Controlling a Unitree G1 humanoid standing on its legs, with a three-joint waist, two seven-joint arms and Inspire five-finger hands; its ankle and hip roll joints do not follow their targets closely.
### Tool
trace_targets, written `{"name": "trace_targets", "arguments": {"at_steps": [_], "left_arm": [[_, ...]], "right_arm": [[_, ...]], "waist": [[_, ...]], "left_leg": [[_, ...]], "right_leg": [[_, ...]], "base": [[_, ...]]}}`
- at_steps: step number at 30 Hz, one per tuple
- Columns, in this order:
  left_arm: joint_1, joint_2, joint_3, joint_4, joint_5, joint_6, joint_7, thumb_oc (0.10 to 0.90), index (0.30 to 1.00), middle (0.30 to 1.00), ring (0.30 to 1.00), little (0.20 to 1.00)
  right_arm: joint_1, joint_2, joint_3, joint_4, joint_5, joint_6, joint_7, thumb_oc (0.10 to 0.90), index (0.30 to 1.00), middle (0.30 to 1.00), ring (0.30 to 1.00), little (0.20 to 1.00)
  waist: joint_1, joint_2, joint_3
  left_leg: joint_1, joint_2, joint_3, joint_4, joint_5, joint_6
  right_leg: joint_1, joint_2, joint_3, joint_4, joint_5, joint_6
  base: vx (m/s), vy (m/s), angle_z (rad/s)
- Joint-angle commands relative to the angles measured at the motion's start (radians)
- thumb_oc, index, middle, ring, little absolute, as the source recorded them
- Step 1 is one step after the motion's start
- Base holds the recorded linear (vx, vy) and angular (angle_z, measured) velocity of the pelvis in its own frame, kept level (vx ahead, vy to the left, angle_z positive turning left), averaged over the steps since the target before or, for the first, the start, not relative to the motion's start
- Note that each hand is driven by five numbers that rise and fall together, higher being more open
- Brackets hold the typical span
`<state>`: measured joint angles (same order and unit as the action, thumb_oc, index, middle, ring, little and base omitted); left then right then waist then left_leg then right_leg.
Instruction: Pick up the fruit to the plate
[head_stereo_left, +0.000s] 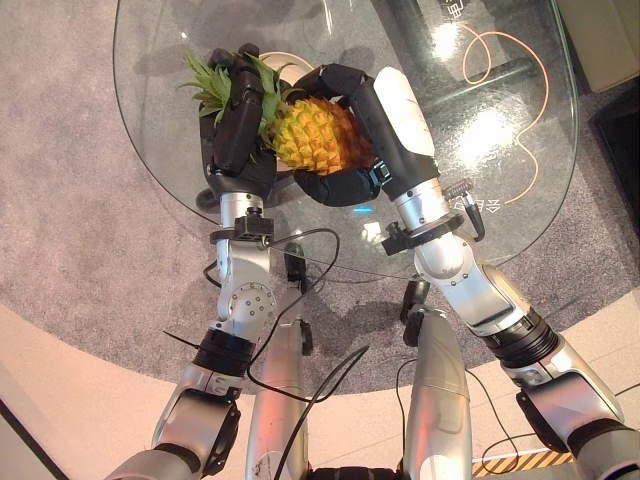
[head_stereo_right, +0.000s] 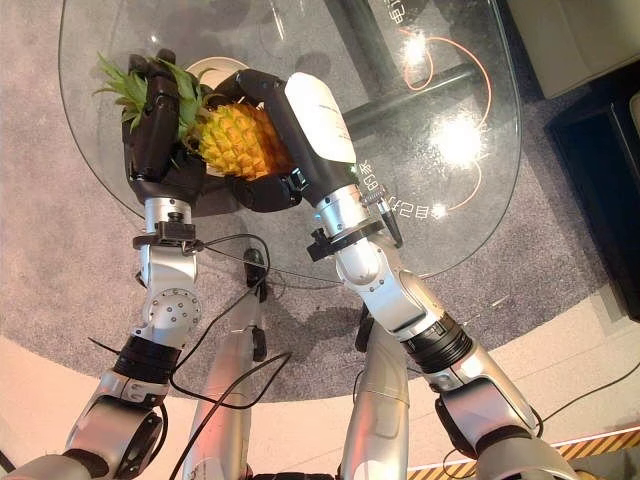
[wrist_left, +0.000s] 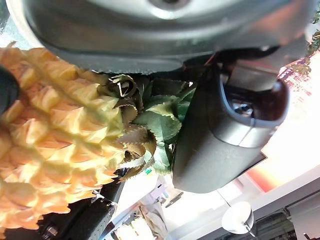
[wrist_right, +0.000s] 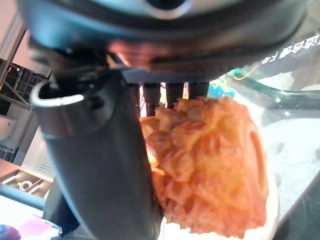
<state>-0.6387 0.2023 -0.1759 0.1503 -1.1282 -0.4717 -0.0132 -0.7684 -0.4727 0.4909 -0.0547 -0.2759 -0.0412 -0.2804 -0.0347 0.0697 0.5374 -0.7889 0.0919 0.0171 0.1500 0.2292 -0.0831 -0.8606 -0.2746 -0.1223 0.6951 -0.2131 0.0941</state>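
Between your two hands, the pineapple (head_stereo_left: 318, 137) lies sideways: left hand (head_stereo_left: 237, 125) curled round its leafy crown, right hand (head_stereo_left: 345, 130) clamped on the body, plate (head_stereo_right: 212, 72) just beyond.

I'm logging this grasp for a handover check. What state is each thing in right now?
pineapple: lying sideways, held between both hands, over the plate.
left hand: fingers curled round the leafy crown end.
right hand: fingers curled round the yellow body.
plate: on the glass table, mostly hidden behind pineapple and hands.
glass table: carrying the plate.
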Motion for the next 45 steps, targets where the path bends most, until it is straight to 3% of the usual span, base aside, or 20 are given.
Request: {"name": "trace_targets", "arguments": {"at_steps": [1, 7, 27, 40, 45], "left_arm": [[-0.180, 0.007, 0.007, -0.136, 0.090, -0.134, -0.102, 0.100, 0.300, 0.300, 0.300, 0.200], [-0.182, 0.009, 0.014, -0.134, 0.098, -0.156, -0.086, 0.100, 0.300, 0.300, 0.300, 0.200], [-0.178, 0.005, 0.042, -0.129, 0.234, -0.244, 0.112, 0.100, 0.300, 0.300, 0.300, 0.200], [-0.176, 0.002, 0.047, -0.131, 0.241, -0.228, 0.104, 0.100, 0.300, 0.300, 0.300, 0.200], [-0.175, 0.002, 0.050, -0.131, 0.194, -0.217, 0.072, 0.100, 0.300, 0.300, 0.300, 0.200]], "right_arm": [[-0.110, 0.026, -0.081, -0.092, -0.003, -0.061, -0.069, 0.800, 0.900, 0.900, 0.900, 0.900], [-0.107, 0.028, -0.087, -0.091, 0.002, -0.060, -0.083, 0.800, 0.900, 0.900, 0.900, 0.900], [-0.109, 0.037, -0.093, -0.093, -0.008, -0.042, -0.103, 0.800, 0.900, 0.900, 0.900, 0.900], [-0.103, 0.035, -0.111, -0.096, -0.013, -0.046, -0.122, 0.800, 0.900, 0.900, 0.900, 0.900], [-0.096, 0.038, -0.121, -0.102, 0.045, -0.054, -0.108, 0.800, 0.900, 0.900, 0.900, 0.900]], "waist": [[0.029, -0.039, -0.017], [0.028, -0.039, -0.017], [0.032, -0.039, -0.017], [0.030, -0.040, -0.017], [0.029, -0.041, -0.017]], "left_leg": [[0.031, 0.009, 0.012, 0.181, -0.201, -0.003], [0.032, 0.010, 0.013, 0.180, -0.201, -0.003], [0.038, 0.011, 0.011, 0.163, -0.190, -0.006], [0.038, 0.012, 0.012, 0.160, -0.190, -0.007], [0.038, 0.013, 0.014, 0.157, -0.188, -0.008]], "right_leg": [[0.075, 0.014, 0.035, -0.314, 0.243, 0.048], [0.075, 0.016, 0.035, -0.315, 0.243, 0.047], [0.080, 0.017, 0.032, -0.321, 0.242, 0.046], [0.081, 0.016, 0.032, -0.327, 0.245, 0.047], [0.083, 0.018, 0.031, -0.330, 0.245, 0.048]], "base": [[0.00, 0.000, 0.00], [0.00, 0.000, 0.00], [0.00, 0.000, 0.00], [0.00, 0.000, 0.00], [0.00, 0.000, 0.00]]}}
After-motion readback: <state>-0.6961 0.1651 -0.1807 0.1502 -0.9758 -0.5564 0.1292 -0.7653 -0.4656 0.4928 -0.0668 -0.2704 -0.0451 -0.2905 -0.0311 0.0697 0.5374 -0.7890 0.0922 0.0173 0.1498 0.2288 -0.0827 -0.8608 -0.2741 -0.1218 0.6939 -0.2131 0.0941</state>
